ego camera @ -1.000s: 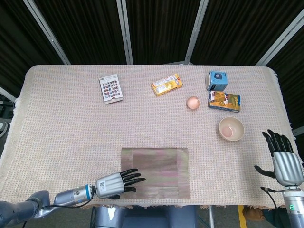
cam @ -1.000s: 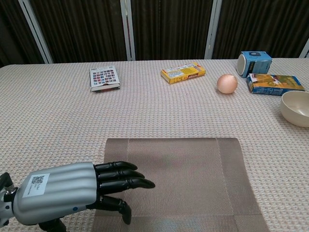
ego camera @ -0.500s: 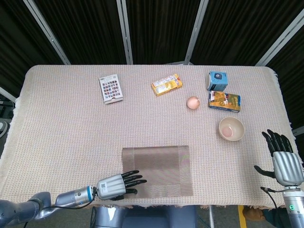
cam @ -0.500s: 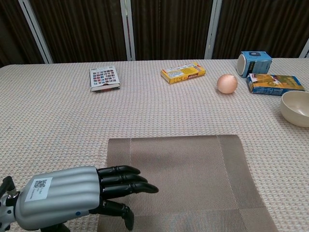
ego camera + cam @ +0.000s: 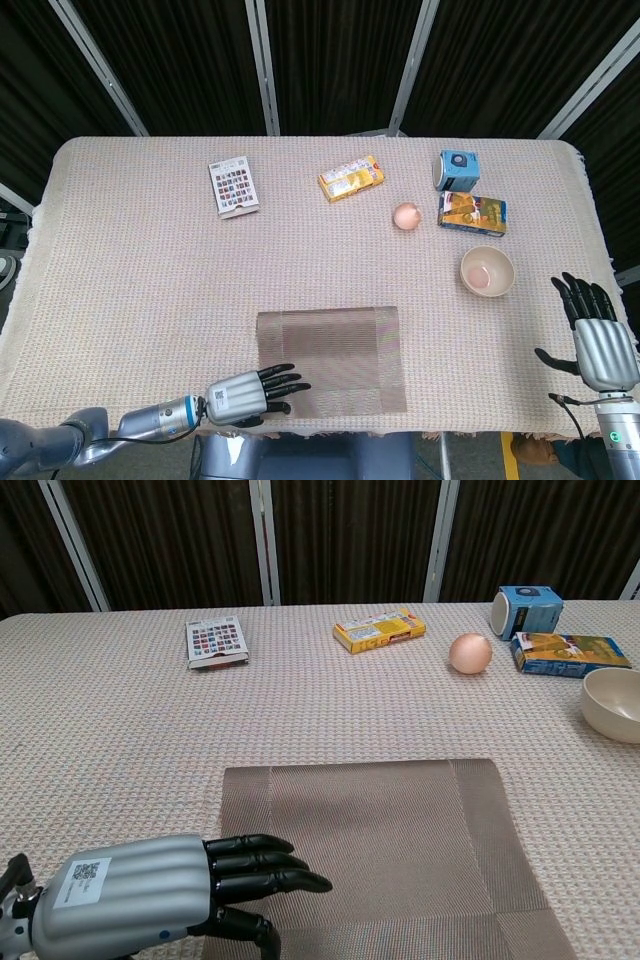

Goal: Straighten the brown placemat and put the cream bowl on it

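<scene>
The brown placemat (image 5: 330, 358) (image 5: 380, 850) lies flat at the table's near edge, its sides roughly square to the table. My left hand (image 5: 250, 393) (image 5: 160, 905) lies at the mat's near left corner, dark fingers stretched over the mat, holding nothing. The cream bowl (image 5: 487, 271) (image 5: 612, 704) stands upright on the cloth to the right, away from the mat. My right hand (image 5: 598, 335) hovers just inside the table's right edge, near the bowl, fingers spread and empty; the chest view does not show it.
Towards the back lie a card with coloured squares (image 5: 233, 186), a yellow box (image 5: 351, 178), an egg-shaped object (image 5: 406, 215), a blue cylinder box (image 5: 458, 170) and a flat yellow-blue box (image 5: 472, 213). A woven cloth (image 5: 140, 270) covers the table.
My left hand has drawn back towards the near edge. The placemat slid with it and turned slightly, its edges now less square to the table. The right hand and bowl stayed still.
</scene>
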{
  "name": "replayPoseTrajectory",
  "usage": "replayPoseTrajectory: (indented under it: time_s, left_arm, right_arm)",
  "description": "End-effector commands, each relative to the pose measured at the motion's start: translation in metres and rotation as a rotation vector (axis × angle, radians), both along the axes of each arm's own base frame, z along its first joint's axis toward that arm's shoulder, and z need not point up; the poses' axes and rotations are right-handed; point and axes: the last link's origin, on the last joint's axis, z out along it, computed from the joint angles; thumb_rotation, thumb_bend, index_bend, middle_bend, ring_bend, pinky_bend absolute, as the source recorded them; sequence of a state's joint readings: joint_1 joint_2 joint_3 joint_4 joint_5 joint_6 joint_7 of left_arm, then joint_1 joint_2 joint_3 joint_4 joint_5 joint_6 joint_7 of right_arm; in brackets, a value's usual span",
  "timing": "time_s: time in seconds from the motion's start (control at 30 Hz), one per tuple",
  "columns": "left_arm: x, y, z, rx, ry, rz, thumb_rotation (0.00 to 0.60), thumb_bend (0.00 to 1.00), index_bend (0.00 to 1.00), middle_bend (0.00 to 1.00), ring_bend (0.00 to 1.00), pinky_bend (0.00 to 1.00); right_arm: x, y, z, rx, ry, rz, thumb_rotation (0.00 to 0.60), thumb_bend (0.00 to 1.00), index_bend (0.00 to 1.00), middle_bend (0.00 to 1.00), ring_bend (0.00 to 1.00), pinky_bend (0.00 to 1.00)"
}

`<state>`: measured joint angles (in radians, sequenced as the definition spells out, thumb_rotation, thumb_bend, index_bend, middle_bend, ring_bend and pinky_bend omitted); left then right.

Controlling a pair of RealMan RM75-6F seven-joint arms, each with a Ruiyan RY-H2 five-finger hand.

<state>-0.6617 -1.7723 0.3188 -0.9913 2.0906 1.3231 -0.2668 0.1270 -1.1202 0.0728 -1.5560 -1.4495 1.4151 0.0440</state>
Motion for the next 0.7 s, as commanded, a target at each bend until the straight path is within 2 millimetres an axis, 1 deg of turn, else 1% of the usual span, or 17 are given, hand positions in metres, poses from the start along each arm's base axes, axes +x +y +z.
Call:
replayPoseTrajectory:
  time_s: [0.03,0.37,0.7]
  left_arm:
    - [0.0005,0.0004,0.0001,0.002,0.0,0.002,0.6,0.3,0.34,0.0,0.0,0.0]
    - [-0.0008,0.0056,-0.0019,0.024,0.014,0.011,0.6,0.32,0.34,0.0,0.0,0.0]
    - [-0.0032,0.0073,-0.0084,0.017,0.025,0.036,0.6,0.46,0.34,0.0,0.0,0.0]
  right_arm:
    - [0.0003,0.0001,-0.0001,0.001,-0.001,0.001,0.6,0.0,0.0,0.0,0.0,0.0]
    - [0.0011,0.0003,0.0001,0.0,-0.008,0.005,0.6,0.0,0.0,0.0,0.0,0.0]
    - [0.0015,0.0002,0.0008,0.0,-0.016,0.011,0.6,0.0,0.0,0.0,0.0,0.0]
